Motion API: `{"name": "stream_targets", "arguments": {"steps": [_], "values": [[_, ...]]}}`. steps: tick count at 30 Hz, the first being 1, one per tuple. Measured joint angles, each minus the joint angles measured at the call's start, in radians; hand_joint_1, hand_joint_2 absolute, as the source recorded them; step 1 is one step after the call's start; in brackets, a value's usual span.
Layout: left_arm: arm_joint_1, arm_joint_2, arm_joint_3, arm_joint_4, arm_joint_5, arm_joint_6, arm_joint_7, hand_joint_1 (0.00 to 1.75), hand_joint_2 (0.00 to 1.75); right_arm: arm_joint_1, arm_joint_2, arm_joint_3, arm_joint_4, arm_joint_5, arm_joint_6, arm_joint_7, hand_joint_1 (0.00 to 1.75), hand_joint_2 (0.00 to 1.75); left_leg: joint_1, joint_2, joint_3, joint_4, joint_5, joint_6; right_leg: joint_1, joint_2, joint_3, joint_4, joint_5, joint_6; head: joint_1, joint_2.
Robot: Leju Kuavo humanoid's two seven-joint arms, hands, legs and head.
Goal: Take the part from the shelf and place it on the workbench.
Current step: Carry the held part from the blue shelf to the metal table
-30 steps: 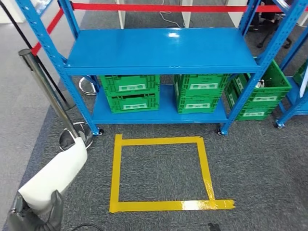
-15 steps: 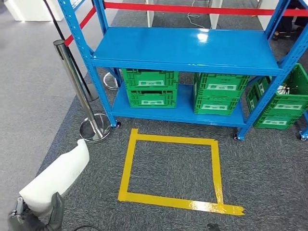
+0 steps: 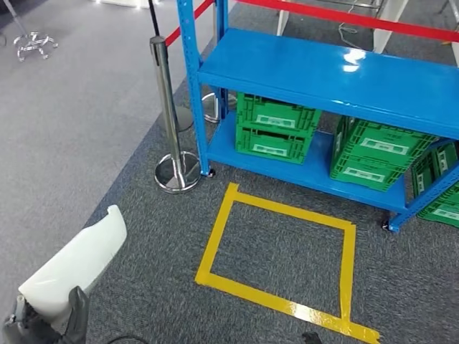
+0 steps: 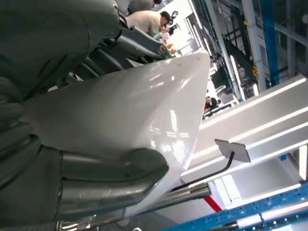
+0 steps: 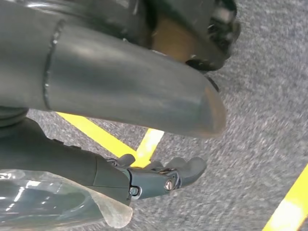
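My left hand [image 3: 38, 326] grips a long white moulded part [image 3: 76, 265] at the lower left of the head view, and the part points up and forward over the carpet. In the left wrist view the glossy white part [image 4: 127, 110] lies across the picture, with the hand's thumb [image 4: 109, 185] wrapped under it and its darker fingers over the other side. My right hand [image 5: 145, 139] hangs above the carpet in the right wrist view, its thumb and fingers [image 5: 163, 175] apart with nothing between them.
A blue shelf [image 3: 336, 72] stands ahead to the right, with green crates [image 3: 273, 125] on its bottom level. A yellow tape rectangle [image 3: 216, 236] marks the grey carpet in front of it. A chrome barrier post [image 3: 168, 115] with a round base stands by the shelf's left leg.
The camera has swung to the left, so the shelf, tape rectangle and post have shifted right in the picture. The white part stays in my left hand.
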Motion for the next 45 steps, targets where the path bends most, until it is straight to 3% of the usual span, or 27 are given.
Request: {"name": "stream_targets", "arguments": {"steps": [2,3,4,6,8,10,12,14,17,19,20,22,23,25,27,28,30,32,33,34,35,36,38,40,42,43,45], "values": [[-0.001,0.0,0.003,-0.001,0.0,0.0,0.0,1.75,1.75,0.004,0.0,0.0,0.0,0.004,-0.001,0.002,0.0,0.0,-0.004,-0.024,-0.008,0.0,0.006,0.009,0.002,0.037,-0.067,0.14,-0.057,-0.001,0.003,0.0],[-0.001,0.0,0.004,-0.001,0.0,0.0,0.0,1.75,1.75,0.006,0.0,0.0,0.0,0.006,-0.002,0.003,0.0,0.0,-0.006,-0.037,-0.011,0.001,0.009,0.011,0.003,0.041,-0.091,0.186,-0.064,-0.001,0.003,0.0],[-0.001,0.0,0.006,-0.001,0.0,0.0,0.0,1.75,1.75,0.008,0.0,0.001,0.0,0.009,-0.003,0.004,0.0,0.0,-0.009,-0.052,-0.013,0.003,0.01,0.012,0.004,0.043,-0.098,0.195,-0.052,-0.003,0.003,0.0],[-0.001,0.0,0.009,-0.001,0.0,0.0,0.0,1.75,1.75,0.008,0.0,0.003,0.0,0.015,-0.006,0.004,0.0,0.0,-0.012,-0.081,-0.014,0.007,0.012,0.011,0.006,0.057,-0.057,0.101,0.018,-0.011,0.002,0.0],[-0.003,0.0,0.012,-0.001,0.0,0.0,0.0,1.75,1.75,0.006,-0.001,0.005,0.0,0.018,-0.009,0.004,0.0,0.0,-0.014,-0.104,-0.018,0.015,0.013,0.007,0.006,0.1,0.004,-0.032,0.068,-0.022,0.002,0.0],[-0.003,0.0,0.013,-0.002,0.0,0.0,0.0,1.75,1.75,0.005,-0.002,0.006,0.0,0.019,-0.011,0.004,0.0,0.0,-0.013,-0.125,-0.029,0.02,0.017,-0.004,0.006,0.122,0.031,-0.09,0.072,-0.027,0.001,0.0],[-0.002,0.0,0.014,-0.003,0.0,0.0,0.0,1.75,1.75,0.004,-0.001,0.006,0.0,0.021,-0.013,0.004,0.0,0.0,-0.01,-0.143,-0.042,0.022,0.023,-0.017,0.004,0.102,0.036,-0.098,0.077,-0.033,0.002,0.0],[-0.001,0.0,0.015,-0.007,0.002,0.0,0.0,1.75,1.75,0.003,0.002,0.006,-0.001,0.025,-0.016,0.003,0.0,0.0,-0.011,-0.117,-0.062,0.055,0.001,-0.03,-0.002,0.077,0.037,-0.106,0.086,-0.041,-0.005,0.0],[-0.006,0.0,0.017,-0.011,0.01,0.0,0.0,1.75,1.75,0.006,0.003,0.007,-0.001,0.03,-0.018,0.004,0.0,0.0,-0.001,-0.05,-0.142,0.233,-0.095,-0.052,-0.004,0.029,0.038,-0.109,0.088,-0.044,-0.017,0.0],[-0.005,0.0,0.018,-0.011,0.013,0.0,0.0,1.75,1.75,0.009,0.003,0.007,-0.001,0.031,-0.018,0.004,0.0,0.0,0.011,-0.037,-0.172,0.303,-0.11,-0.063,-0.005,-0.003,0.038,-0.108,0.085,-0.042,-0.017,0.0],[-0.004,0.0,0.018,-0.011,0.014,0.0,0.0,1.75,1.75,0.008,0.003,0.007,-0.001,0.032,-0.018,0.005,0.0,0.0,0.016,-0.033,-0.159,0.28,-0.088,-0.067,-0.006,-0.017,0.039,-0.108,0.084,-0.039,-0.017,0.0],[-0.003,-0.001,0.021,-0.013,0.014,0.0,0.0,1.75,1.75,0.006,0.004,0.007,-0.002,0.037,-0.019,0.005,0.0,0.0,0.022,-0.003,-0.089,0.148,-0.022,-0.072,-0.008,-0.039,0.046,-0.108,0.079,-0.032,-0.017,0.0],[-0.003,-0.002,0.023,-0.014,0.014,0.0,0.0,1.75,1.75,0.005,0.004,0.007,-0.002,0.04,-0.02,0.005,0.0,0.0,0.02,0.016,-0.057,0.085,0.0,-0.068,-0.007,-0.049,0.046,-0.107,0.075,-0.025,-0.018,0.0],[-0.002,-0.005,0.029,-0.019,0.014,0.0,0.0,1.75,1.75,0.003,0.005,0.008,-0.002,0.044,-0.021,0.007,0.0,0.0,0.014,0.036,-0.029,0.026,0.009,-0.053,-0.003,-0.066,0.048,-0.108,0.07,-0.011,-0.018,0.0],[0.002,-0.007,0.036,-0.023,0.015,0.0,0.0,1.75,1.75,0.0,0.006,0.01,-0.002,0.046,-0.022,0.009,0.0,0.0,0.01,0.016,-0.034,0.024,0.009,-0.034,-0.003,-0.078,0.058,-0.111,0.067,0.003,-0.017,0.0],[0.004,-0.009,0.039,-0.025,0.015,0.0,0.0,1.75,1.75,-0.001,0.007,0.011,-0.002,0.046,-0.022,0.009,0.0,0.0,0.011,0.006,-0.034,0.022,0.011,-0.026,-0.006,-0.067,0.06,-0.108,0.06,0.009,-0.016,0.0],[0.005,-0.011,0.04,-0.029,0.015,0.0,0.0,1.75,1.75,-0.002,0.009,0.012,-0.002,0.046,-0.022,0.009,0.0,0.0,0.013,-0.012,-0.035,0.018,0.016,-0.011,-0.007,-0.015,0.032,-0.047,0.016,0.013,-0.013,0.0],[0.003,-0.014,0.041,-0.03,0.015,0.0,0.0,1.75,1.75,0.002,0.009,0.012,-0.003,0.046,-0.021,0.01,0.0,0.0,0.009,-0.033,-0.039,0.018,0.017,-0.001,-0.003,0.031,-0.038,0.097,-0.054,0.006,-0.01,0.0],[0.003,-0.014,0.041,-0.03,0.015,0.0,0.0,1.75,1.75,0.004,0.009,0.012,-0.003,0.047,-0.02,0.01,0.0,0.0,0.006,-0.046,-0.04,0.018,0.018,0.002,-0.001,0.038,-0.072,0.163,-0.076,0.003,-0.01,0.0],[0.003,-0.015,0.041,-0.03,0.015,0.0,0.0,1.75,1.75,0.006,0.009,0.012,-0.003,0.047,-0.019,0.01,0.0,0.0,0.003,-0.059,-0.04,0.018,0.018,0.003,0.002,0.041,-0.093,0.197,-0.078,-0.001,-0.01,0.0],[0.003,-0.015,0.042,-0.03,0.015,0.0,0.0,1.75,1.75,0.008,0.009,0.012,-0.003,0.048,-0.019,0.01,0.0,0.0,0.0,-0.074,-0.039,0.019,0.018,0.003,0.003,0.044,-0.094,0.189,-0.057,-0.006,-0.01,0.0],[0.004,-0.016,0.043,-0.03,0.015,0.0,0.0,1.75,1.75,0.008,0.009,0.012,-0.003,0.049,-0.019,0.01,0.0,0.0,-0.002,-0.089,-0.038,0.019,0.018,0.003,0.004,0.05,-0.077,0.141,-0.019,-0.011,-0.01,0.0],[0.003,-0.017,0.046,-0.031,0.015,0.0,0.0,1.75,1.75,0.007,0.009,0.012,-0.003,0.052,-0.019,0.01,0.0,0.0,-0.005,-0.117,-0.038,0.024,0.017,0.001,0.003,0.093,-0.019,0.001,0.054,-0.02,-0.011,0.0],[0.004,-0.018,0.049,-0.032,0.015,0.0,0.0,1.75,1.75,0.007,0.009,0.012,-0.003,0.053,-0.019,0.009,0.0,0.0,-0.005,-0.142,-0.045,0.031,0.017,-0.006,0.002,0.128,0.017,-0.077,0.073,-0.022,-0.011,0.0],[0.005,-0.018,0.052,-0.034,0.015,0.0,0.0,1.75,1.75,0.006,0.009,0.012,-0.003,0.054,-0.019,0.009,0.0,0.0,-0.002,-0.167,-0.055,0.033,0.022,-0.017,0.003,0.115,0.027,-0.087,0.068,-0.021,-0.011,0.0],[0.007,-0.018,0.054,-0.035,0.015,0.0,0.0,1.75,1.75,0.006,0.01,0.012,-0.003,0.055,-0.019,0.008,0.0,0.0,-0.003,-0.164,-0.059,0.037,0.02,-0.022,0.002,0.102,0.03,-0.089,0.07,-0.025,-0.011,0.0],[0.007,-0.019,0.056,-0.037,0.015,0.0,0.0,1.75,1.75,0.005,0.012,0.012,-0.003,0.055,-0.019,0.007,0.0,0.0,-0.005,-0.118,-0.083,0.088,-0.01,-0.034,-0.001,0.074,0.035,-0.095,0.074,-0.035,-0.019,0.0]]}}
